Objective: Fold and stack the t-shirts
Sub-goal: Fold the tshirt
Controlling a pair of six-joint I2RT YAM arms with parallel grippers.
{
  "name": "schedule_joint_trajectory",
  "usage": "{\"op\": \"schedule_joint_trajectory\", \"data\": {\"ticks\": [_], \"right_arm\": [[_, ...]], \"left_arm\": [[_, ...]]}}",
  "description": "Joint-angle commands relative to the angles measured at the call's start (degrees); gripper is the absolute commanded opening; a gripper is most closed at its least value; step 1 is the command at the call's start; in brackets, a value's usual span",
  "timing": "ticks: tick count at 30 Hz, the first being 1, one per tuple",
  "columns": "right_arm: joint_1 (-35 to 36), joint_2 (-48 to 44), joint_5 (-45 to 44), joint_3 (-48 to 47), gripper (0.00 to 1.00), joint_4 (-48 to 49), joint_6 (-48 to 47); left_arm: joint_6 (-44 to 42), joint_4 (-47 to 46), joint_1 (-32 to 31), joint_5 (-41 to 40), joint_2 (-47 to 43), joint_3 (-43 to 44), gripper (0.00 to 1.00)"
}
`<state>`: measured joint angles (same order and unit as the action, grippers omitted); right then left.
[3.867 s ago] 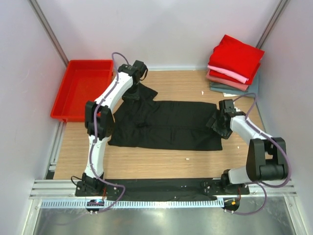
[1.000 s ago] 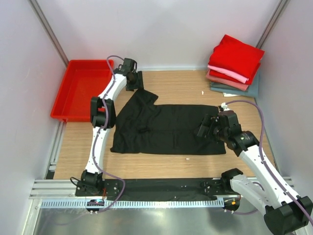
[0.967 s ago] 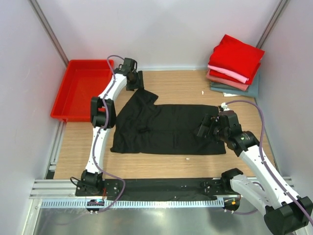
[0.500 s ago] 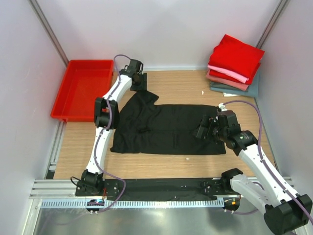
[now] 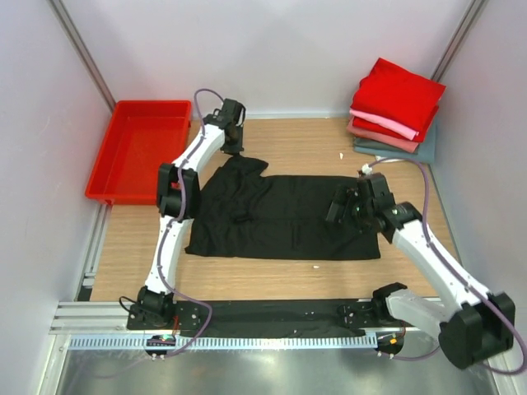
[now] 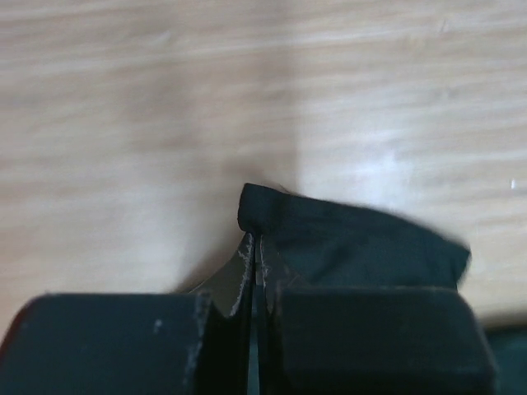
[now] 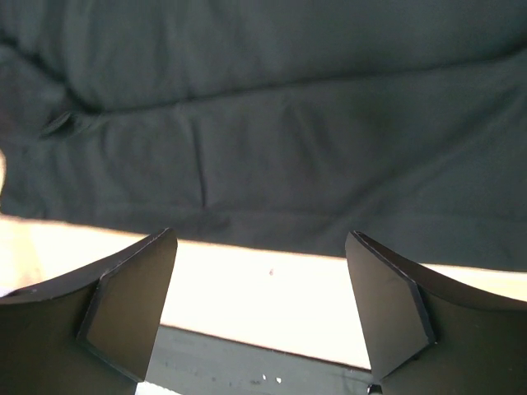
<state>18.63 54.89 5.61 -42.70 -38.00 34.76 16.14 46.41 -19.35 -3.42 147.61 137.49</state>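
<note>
While your left gripper sits out at the far left corner of the black t-shirt, it's pinched tight on a small bunched tip of that cloth. The left wrist view shows it nicely: both fingers pressed together, with the dark tip poking out past them over bare wood.

Your right gripper is over the right end of the same shirt, spread wide with nothing in it. From its wrist cam you see bare wood between the fingers and black cloth beyond, and they're not touching it.

The shirt lies mostly flat across the middle of the table, more rumpled on its left side. The folded t-shirts are stacked in the far right corner, well apart from it, bright red on top. The red tray sits at the far left.
</note>
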Motion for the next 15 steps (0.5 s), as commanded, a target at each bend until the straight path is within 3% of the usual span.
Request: {"op": "schedule_joint_trajectory", "data": {"ticks": [1,5,10,13,15], "right_arm": [[-0.87,7.58,-5.34,-9.48,0.88,4.33,-0.74],[-5.60,17.95,-8.77,-16.97,0.85,6.09,-2.59],[-10.90,31.48,-9.99,-26.02,0.81,7.86,-3.73],[-11.07,37.81,-15.17,-33.12,0.81,4.35,-6.37],[-11.51,43.35,-19.05,-35.95,0.83,3.29,-7.69]], "left_arm": [[-0.67,4.46,-1.21,-6.57,-13.65,-4.04,0.00],[-2.78,7.37,-1.56,-11.34,-22.52,-9.08,0.00],[-1.29,16.07,-2.88,-13.81,-24.82,-7.15,0.00],[0.29,15.56,-3.76,-18.89,-28.77,-12.23,0.00],[1.60,13.37,-4.02,-18.03,-32.36,-16.70,0.00]]}}
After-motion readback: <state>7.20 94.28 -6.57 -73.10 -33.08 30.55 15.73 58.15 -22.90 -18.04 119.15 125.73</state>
